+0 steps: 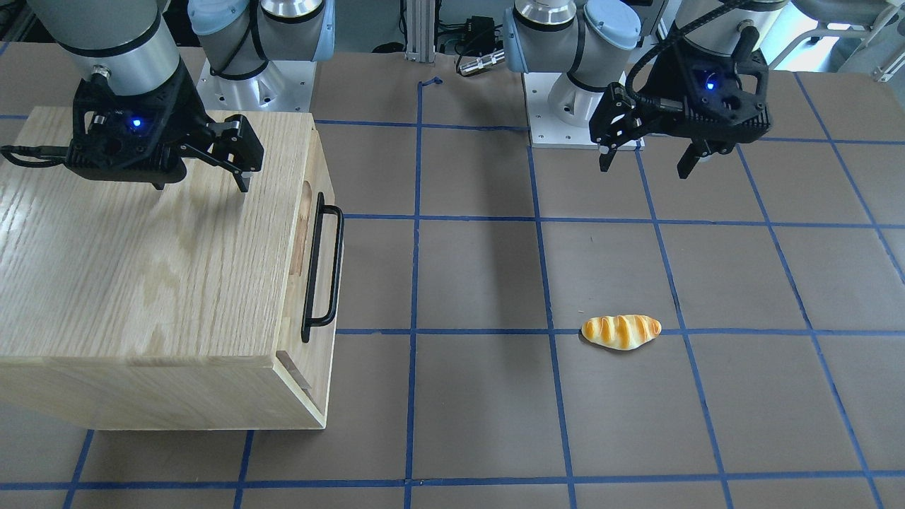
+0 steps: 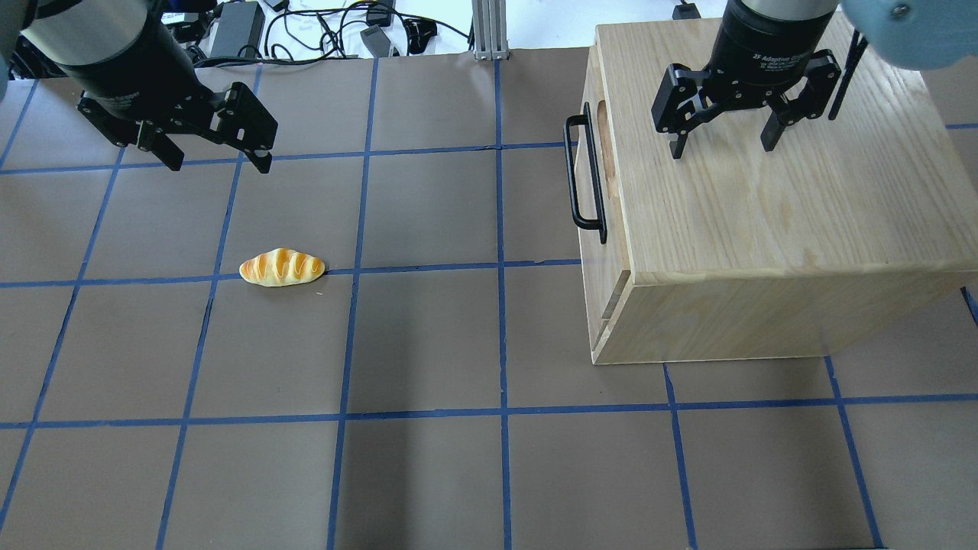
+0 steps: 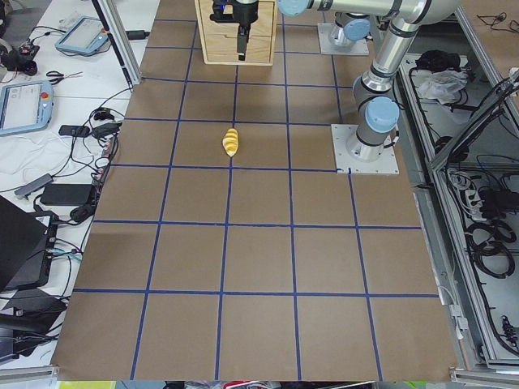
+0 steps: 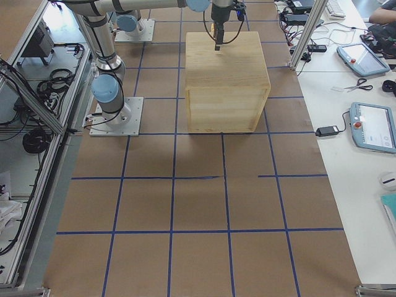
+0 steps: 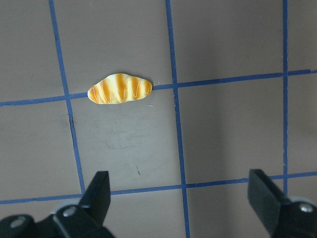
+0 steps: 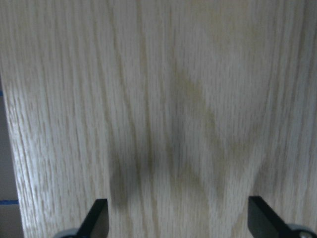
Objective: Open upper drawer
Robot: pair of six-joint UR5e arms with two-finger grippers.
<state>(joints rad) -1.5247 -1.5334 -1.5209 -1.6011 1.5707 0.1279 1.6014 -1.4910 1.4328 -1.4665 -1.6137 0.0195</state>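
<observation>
The upper drawer [image 2: 602, 260] is the top front of a pale-wood cabinet [image 2: 764, 214] and looks shut. Its long black bar handle [image 2: 584, 176] and oval slot face the table's middle; the handle also shows in the front-facing view [image 1: 322, 268]. My right gripper [image 2: 722, 149] is open and empty. It hovers over the cabinet's top, back from the handle, and its wrist view shows only wood grain between its fingers [image 6: 96, 220]. My left gripper [image 2: 220, 164] is open and empty above the table on the far left.
A toy bread roll [image 2: 281, 267] lies on the brown table on a blue tape line, below my left gripper [image 5: 181, 203] and in its wrist view [image 5: 120, 89]. Cables and power bricks lie beyond the table's far edge [image 2: 336, 30].
</observation>
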